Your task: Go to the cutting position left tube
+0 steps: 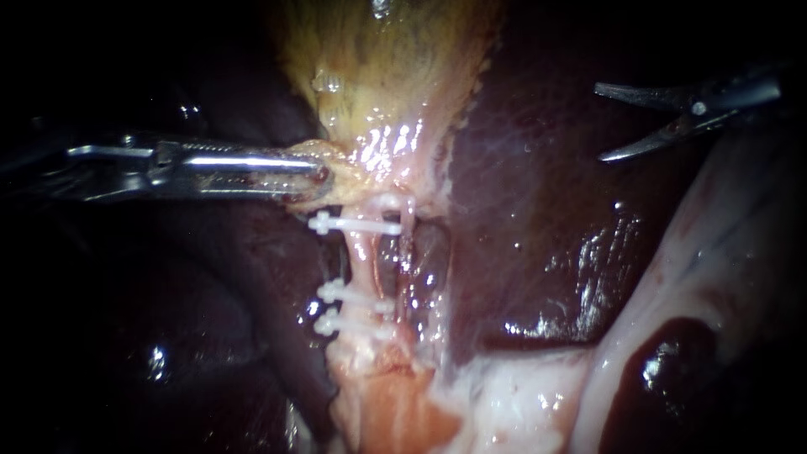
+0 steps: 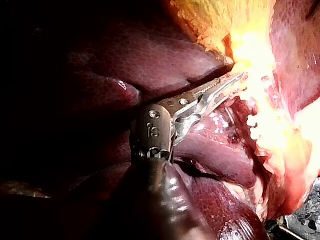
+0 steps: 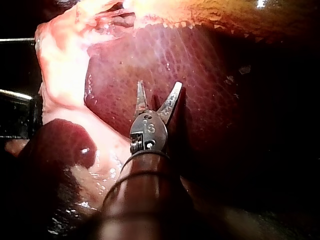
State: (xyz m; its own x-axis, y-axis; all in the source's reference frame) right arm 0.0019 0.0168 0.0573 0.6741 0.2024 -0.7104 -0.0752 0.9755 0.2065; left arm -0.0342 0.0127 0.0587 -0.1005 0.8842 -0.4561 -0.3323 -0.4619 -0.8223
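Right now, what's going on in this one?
The left instrument grips the gallbladder at its lower end, just above a tube carrying three white clips. The right instrument hangs over the liver, blades open, well away from the tube. It is not yet at a cutting position, and the tube is uncut.

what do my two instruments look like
Left instrument: dark shaft, shiny silver wrist joint with small pins, and long, narrow, straight jaws with fine teeth along the inner edges. Right instrument: dark shaft, grey metal joint with a round pivot pin, and two short, pointed, slightly curved blades like scissors. Thin metal cables show at the wrist joints.
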